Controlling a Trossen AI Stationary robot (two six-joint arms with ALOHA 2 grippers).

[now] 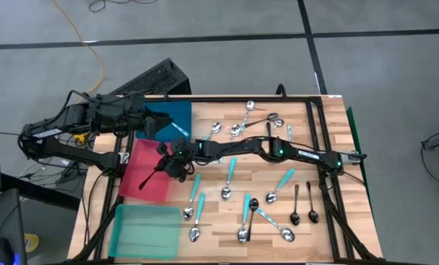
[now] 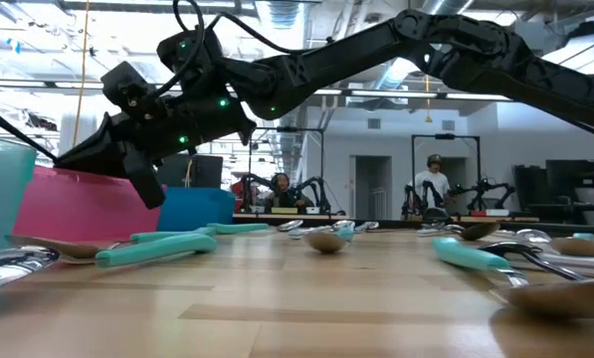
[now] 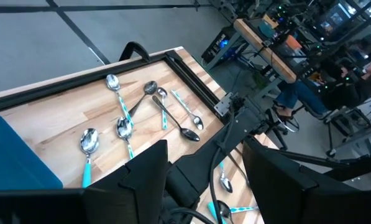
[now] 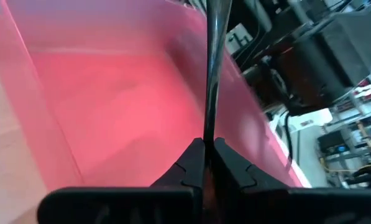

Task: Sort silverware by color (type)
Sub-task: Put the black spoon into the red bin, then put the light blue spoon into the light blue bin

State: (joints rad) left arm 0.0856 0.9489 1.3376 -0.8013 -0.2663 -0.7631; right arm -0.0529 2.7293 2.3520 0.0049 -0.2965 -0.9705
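The right pincer point(image 4: 205, 155) pinches a black spoon point(image 4: 214, 68) just over the red tray point(image 1: 142, 158). Other spoons point(image 1: 243, 221) lie on the table point(image 1: 212, 228) away from the red tray. The left pincer point(image 3: 204, 180) waits open near the blue tray point(image 1: 176, 112), beside the red one.

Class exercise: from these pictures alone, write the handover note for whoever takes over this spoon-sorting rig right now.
Right gripper: pinching a black spoon by one end, above the red tray.
Left gripper: open, holding nothing, parked over the blue tray.
Done: one turquoise-handled spoon lies in the blue tray.
Left: release the black spoon into the red tray. The teal tray shows no spoons. Many turquoise-handled, silver and black spoons are still scattered on the table.
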